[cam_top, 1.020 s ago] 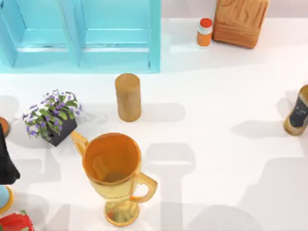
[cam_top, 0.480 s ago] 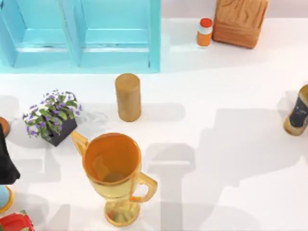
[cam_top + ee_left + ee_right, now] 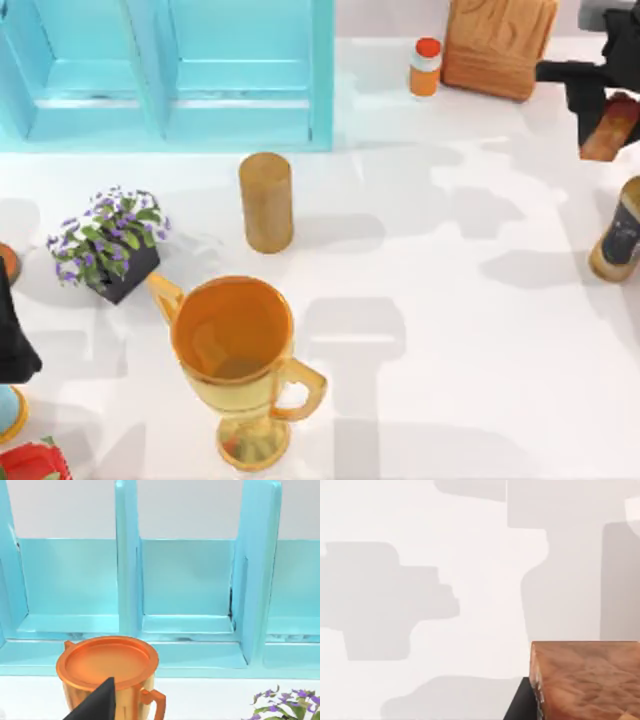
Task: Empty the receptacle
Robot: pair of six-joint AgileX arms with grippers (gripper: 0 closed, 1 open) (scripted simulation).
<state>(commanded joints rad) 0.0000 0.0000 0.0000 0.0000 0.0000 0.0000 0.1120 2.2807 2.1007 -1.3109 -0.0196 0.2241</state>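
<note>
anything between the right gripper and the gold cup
Nothing visible. The right gripper is at the table's far right, holding a reddish-brown block; the gold cup stands near left, with bare table between them.

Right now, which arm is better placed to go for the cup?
Left, probably. The left arm sits at the table's left edge beside the cup. The right end effector is far off at the right rear, apparently gripping a brown block.
</note>
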